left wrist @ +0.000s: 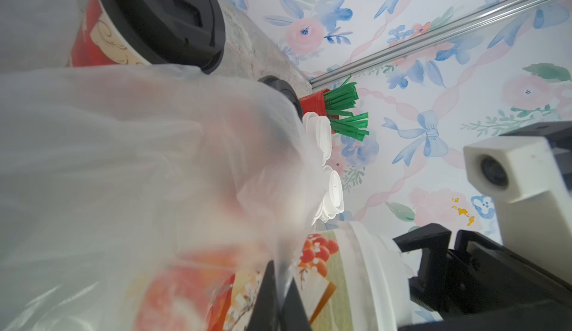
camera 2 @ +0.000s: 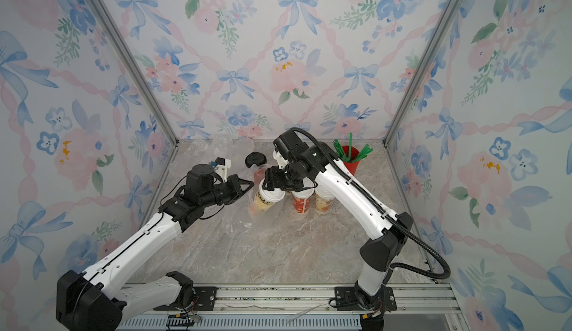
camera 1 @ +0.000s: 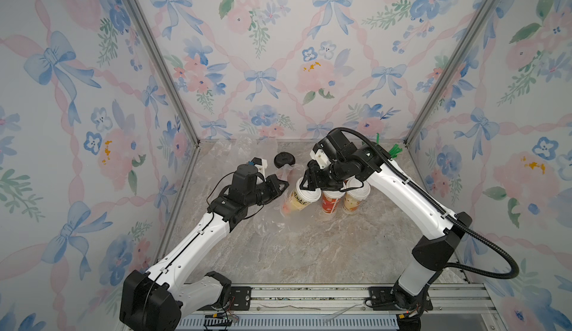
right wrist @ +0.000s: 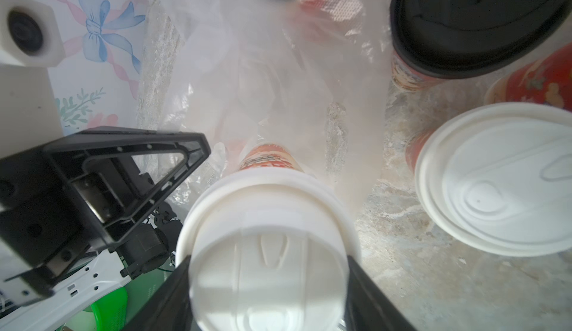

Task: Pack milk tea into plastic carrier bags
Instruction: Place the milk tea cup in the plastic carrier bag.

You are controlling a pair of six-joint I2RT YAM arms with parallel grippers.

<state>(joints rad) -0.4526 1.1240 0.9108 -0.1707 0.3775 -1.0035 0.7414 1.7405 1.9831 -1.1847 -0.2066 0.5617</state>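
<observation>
Pinching a fold of the clear bag (left wrist: 123, 159), the left gripper (camera 1: 283, 186) is clamped flat on the film and holds it up at mid-frame in both top views. Just right of it, the right gripper (camera 1: 308, 180) has its jaws spread around the white dome lid of the tilted cup (camera 1: 297, 202) and grips it by that lid. The cup leans with its top toward the right arm. Its cream, printed lower half shows blurred through the plastic, so it sits at or inside the bag's mouth; I can't tell how deep. The bag's loose film trails down onto the marble tabletop (camera 1: 309, 252) below the cup.

Right of the tilted cup stand a red cup (camera 1: 329, 204) and a cream cup (camera 1: 353, 202), both upright, white-lidded and close together under the right arm. A black-lidded cup (camera 1: 284, 160) stands just above the grippers in the frame, with more crumpled plastic behind it. A straw cup (camera 2: 352, 164) with green straws sits at the back right.
</observation>
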